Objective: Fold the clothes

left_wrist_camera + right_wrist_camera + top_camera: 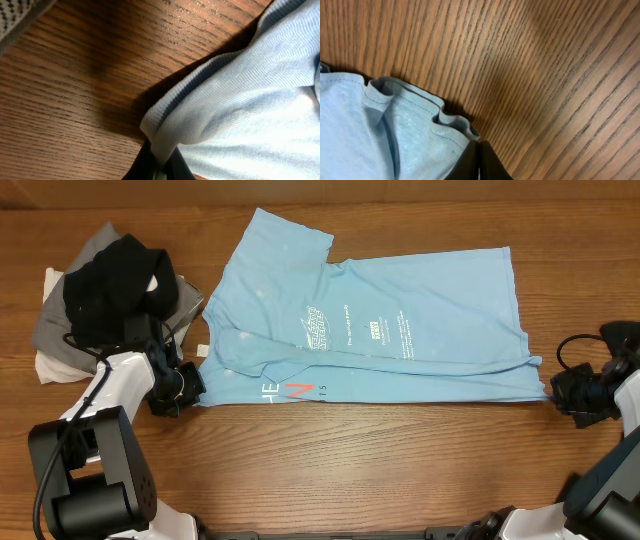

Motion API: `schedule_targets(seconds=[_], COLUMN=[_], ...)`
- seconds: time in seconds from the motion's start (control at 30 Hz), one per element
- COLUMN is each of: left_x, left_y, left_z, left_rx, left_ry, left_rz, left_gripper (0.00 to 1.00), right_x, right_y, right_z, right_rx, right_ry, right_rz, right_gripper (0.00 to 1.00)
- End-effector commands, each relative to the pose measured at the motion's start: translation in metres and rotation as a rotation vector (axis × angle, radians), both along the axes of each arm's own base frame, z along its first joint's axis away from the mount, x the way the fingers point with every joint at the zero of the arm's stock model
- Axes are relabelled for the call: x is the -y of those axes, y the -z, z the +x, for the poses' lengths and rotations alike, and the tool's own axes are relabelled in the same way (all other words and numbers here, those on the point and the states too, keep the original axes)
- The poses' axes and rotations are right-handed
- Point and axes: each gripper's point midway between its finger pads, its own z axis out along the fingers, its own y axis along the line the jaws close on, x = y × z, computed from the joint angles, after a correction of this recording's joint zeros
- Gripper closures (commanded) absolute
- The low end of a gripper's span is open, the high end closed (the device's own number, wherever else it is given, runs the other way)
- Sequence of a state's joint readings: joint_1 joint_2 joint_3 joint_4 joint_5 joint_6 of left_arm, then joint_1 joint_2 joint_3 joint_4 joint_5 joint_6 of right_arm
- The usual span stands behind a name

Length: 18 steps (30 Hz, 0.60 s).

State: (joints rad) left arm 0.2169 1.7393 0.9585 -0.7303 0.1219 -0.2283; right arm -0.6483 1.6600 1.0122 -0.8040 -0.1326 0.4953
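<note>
T-shirt (440, 290) near corners in fingers (142, 167).

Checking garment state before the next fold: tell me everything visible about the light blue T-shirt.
The light blue T-shirt looks like soft, fine-ribbed knit, with white print mid-panel and white and red lettering near its front edge. It lies spread out, partly folded and lightly creased, on the wooden table, with one short sleeve pointing away at the far left. The left claw is shut on its near left corner, the right claw on its near right hem corner.
</note>
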Motion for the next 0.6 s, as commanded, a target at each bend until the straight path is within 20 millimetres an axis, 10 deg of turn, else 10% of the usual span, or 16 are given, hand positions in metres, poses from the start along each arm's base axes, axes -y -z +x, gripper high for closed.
schedule_targets(seconds=[0.0,0.13,0.57], left_x=[-0.017,-0.017,0.036], left_y=[0.003,0.003,-0.054], left_z=[-0.005,-0.006,0.017], left_rx=[-0.023,-0.025,0.033], left_ry=[0.005,0.006,0.113], left_rz=[0.07,0.068,-0.26], left_gripper=[0.86,0.55,0.41], right_x=[0.003,0.003,-0.025], right_y=[-0.005,-0.007,-0.081], right_z=[0.008,0.011,0.077], right_rx=[0.037,0.052,0.413], right_ry=[0.001,-0.013,-0.314], right_rz=[0.011,0.009,0.136], right_gripper=[0.82,0.47,0.53])
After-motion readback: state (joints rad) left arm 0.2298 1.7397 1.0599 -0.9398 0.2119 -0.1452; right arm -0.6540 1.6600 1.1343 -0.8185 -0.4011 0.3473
